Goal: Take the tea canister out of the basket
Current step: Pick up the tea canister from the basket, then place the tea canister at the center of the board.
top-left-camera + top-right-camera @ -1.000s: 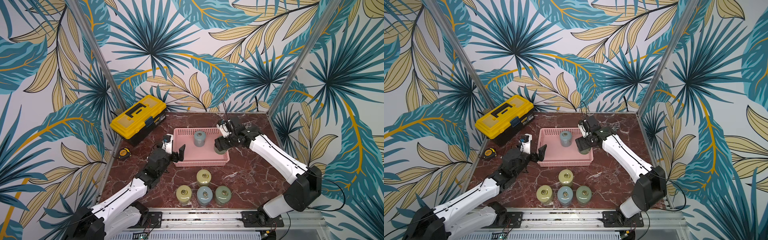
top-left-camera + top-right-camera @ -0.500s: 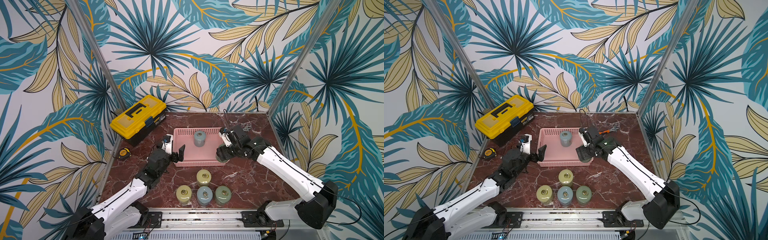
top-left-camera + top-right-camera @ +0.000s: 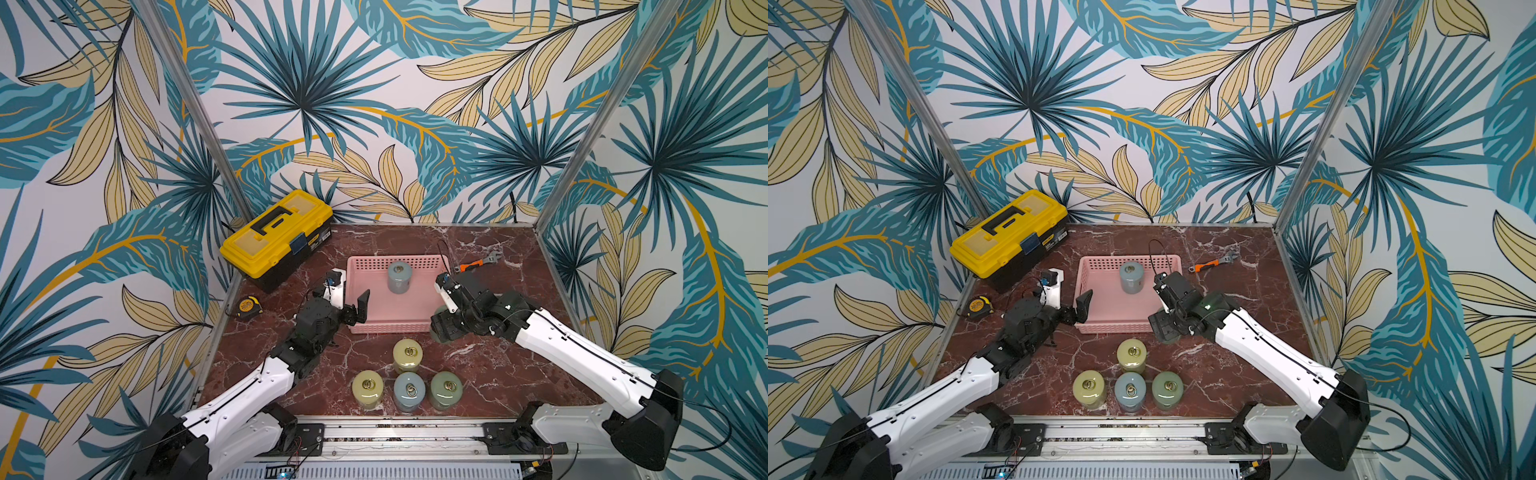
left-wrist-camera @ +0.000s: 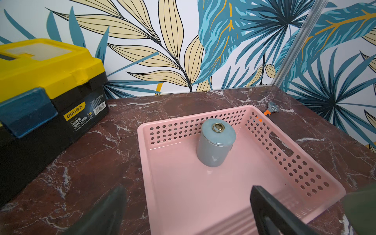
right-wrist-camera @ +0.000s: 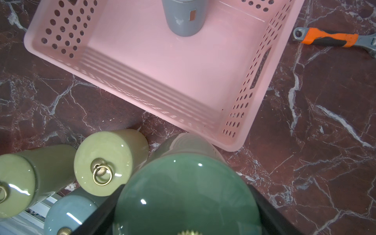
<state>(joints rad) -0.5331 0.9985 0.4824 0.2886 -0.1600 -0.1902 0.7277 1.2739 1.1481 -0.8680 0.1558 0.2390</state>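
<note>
My right gripper (image 5: 184, 215) is shut on a green tea canister (image 5: 187, 193), one black finger on each side. It hangs just outside the front right corner of the pink basket (image 3: 390, 309), over the marble table; in both top views the right gripper (image 3: 442, 326) (image 3: 1167, 326) covers most of it. A blue-grey canister (image 3: 399, 276) (image 4: 213, 146) stands upright inside the basket (image 4: 203, 193) near its back wall. My left gripper (image 4: 187, 215) (image 3: 353, 313) is open at the basket's front left corner, one finger outside the wall and one over the floor, holding nothing.
Several canisters stand grouped at the table's front, the nearest a yellow-green one (image 3: 408, 353) (image 5: 103, 162) close beside the held one. A yellow-and-black toolbox (image 3: 276, 232) sits back left, a tape measure (image 3: 248, 306) by the left edge, an orange-handled wrench (image 3: 478, 262) to the right of the basket's back right corner.
My right gripper has carried the green canister from the basket's right rim forward and down to its front right corner. The left arm has stayed still.
</note>
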